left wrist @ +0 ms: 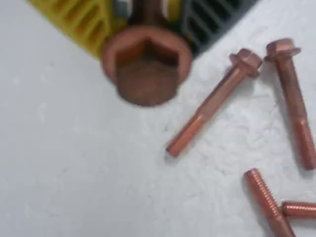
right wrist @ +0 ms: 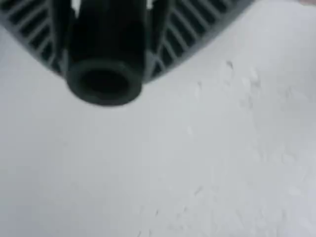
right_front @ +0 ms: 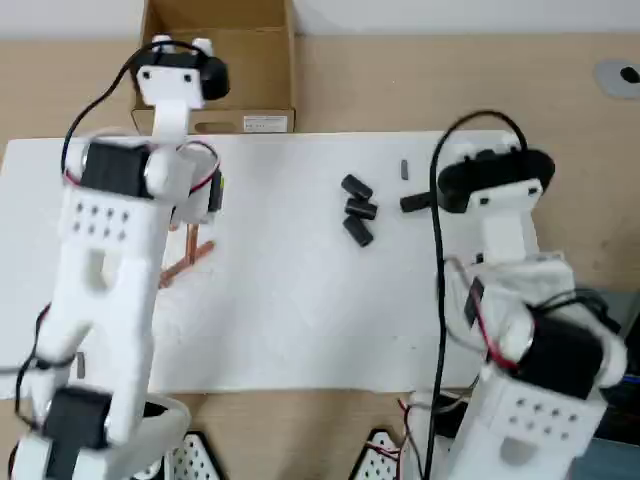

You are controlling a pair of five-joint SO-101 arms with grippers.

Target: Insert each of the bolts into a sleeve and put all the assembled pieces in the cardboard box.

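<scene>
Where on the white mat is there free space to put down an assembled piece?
The widest bare patch of the white mat lies between the loose bolts and the black sleeves, reaching the mat's near edge between the two arms. It is crowded around the bolts by the left arm and around the sleeves by the right arm.
</scene>
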